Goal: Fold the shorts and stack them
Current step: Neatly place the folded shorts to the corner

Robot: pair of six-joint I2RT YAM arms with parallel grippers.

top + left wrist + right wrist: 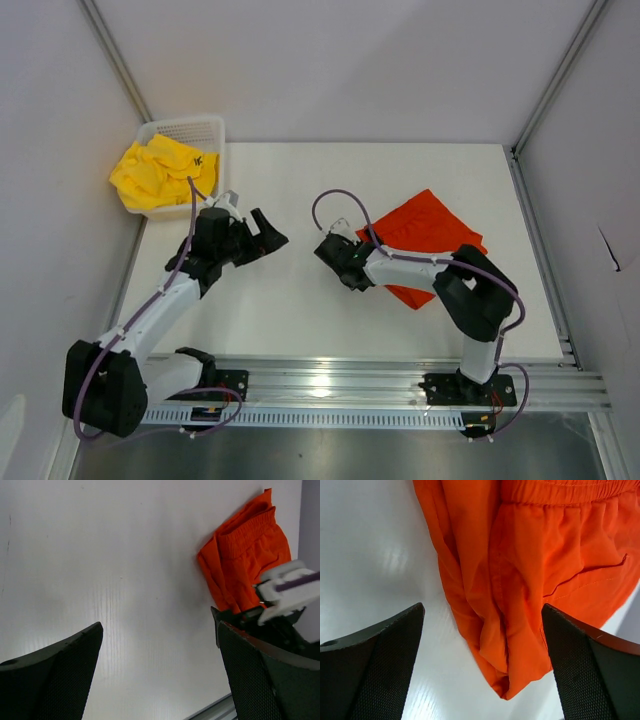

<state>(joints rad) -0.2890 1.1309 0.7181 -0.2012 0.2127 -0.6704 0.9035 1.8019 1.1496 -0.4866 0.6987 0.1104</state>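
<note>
Top: we see orange-red shorts (425, 225) on worktop (300, 325), right of centre; yellow shorts (155, 175) in white basket (190, 122) far-left, logo (201, 160) unreadable. Left wrist: left jaws apart over worktop. Right wrist: right jaws apart, orange-red shorts between.

a: where are the orange-red shorts (425, 232)?
b: folded on the tabletop (290, 300), right of centre, elastic waistband showing.
a: and the yellow shorts (150, 175)?
b: crumpled in the basket (190, 123) at the far left corner, spilling over its left rim, black logo up.
</note>
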